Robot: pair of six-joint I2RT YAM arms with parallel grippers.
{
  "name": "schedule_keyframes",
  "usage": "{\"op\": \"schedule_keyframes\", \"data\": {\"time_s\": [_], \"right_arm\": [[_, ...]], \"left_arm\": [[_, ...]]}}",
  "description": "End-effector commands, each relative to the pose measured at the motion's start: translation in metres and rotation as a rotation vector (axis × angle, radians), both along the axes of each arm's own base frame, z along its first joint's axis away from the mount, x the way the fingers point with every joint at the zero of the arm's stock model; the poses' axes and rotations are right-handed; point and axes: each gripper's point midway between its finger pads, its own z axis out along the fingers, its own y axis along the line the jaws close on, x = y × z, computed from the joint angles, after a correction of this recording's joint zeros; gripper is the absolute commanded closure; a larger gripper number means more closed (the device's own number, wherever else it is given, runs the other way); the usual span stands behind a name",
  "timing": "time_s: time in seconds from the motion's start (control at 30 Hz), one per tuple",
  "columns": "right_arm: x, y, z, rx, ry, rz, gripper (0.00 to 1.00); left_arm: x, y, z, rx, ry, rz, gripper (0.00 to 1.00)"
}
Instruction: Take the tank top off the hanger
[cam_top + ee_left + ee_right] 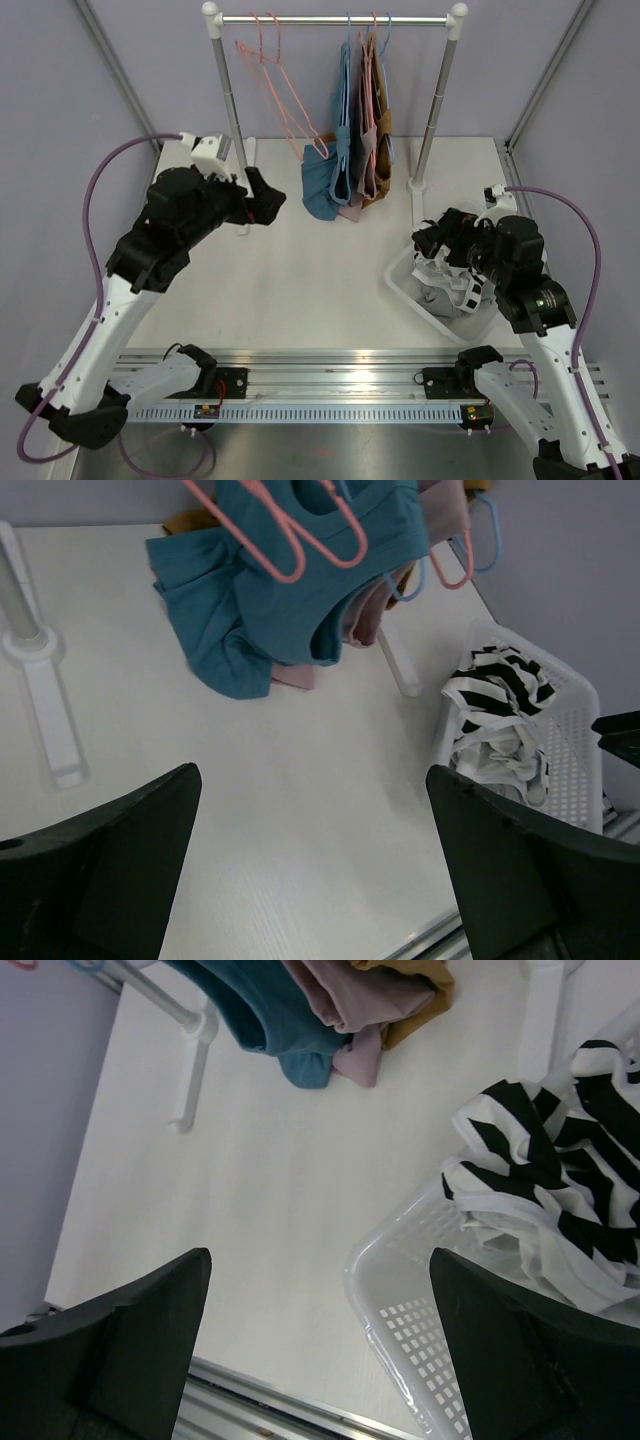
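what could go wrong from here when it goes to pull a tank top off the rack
1. The teal tank top, pink tank top and mustard tank top hang packed together, their lower ends pooled on the table, so grabbing one may drag a neighbour along.
2. A hard tug could shake the rail and knock off the empty pink hangers hanging loose beside them.

Teal tank top (250,615); pink hanger (290,576); white laundry basket (400,1310); black-and-white striped garment (560,1190); mustard top (420,995).
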Motion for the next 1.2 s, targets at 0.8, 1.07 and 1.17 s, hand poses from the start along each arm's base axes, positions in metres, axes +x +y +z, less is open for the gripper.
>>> {"op": "schedule_keyframes", "data": {"time_s": [0.8,1.07,1.17], "right_arm": [[-0.107,0.027,0.037,0.113,-0.059,0.313,0.09],[-0.111,0.033,0.025,0.139,-0.033,0.345,0.12],[-0.111,0.033,0.025,0.136,-0.025,0.347,0.12]], "left_arm": [[0.201,-0.141,0.077,0.115,-0.254,0.129,0.07],[0.239,-0.159,0.065,0.183,-0.292,0.138,0.38],[0.244,-0.159,0.062,0.180,-0.291,0.140,0.54]]}}
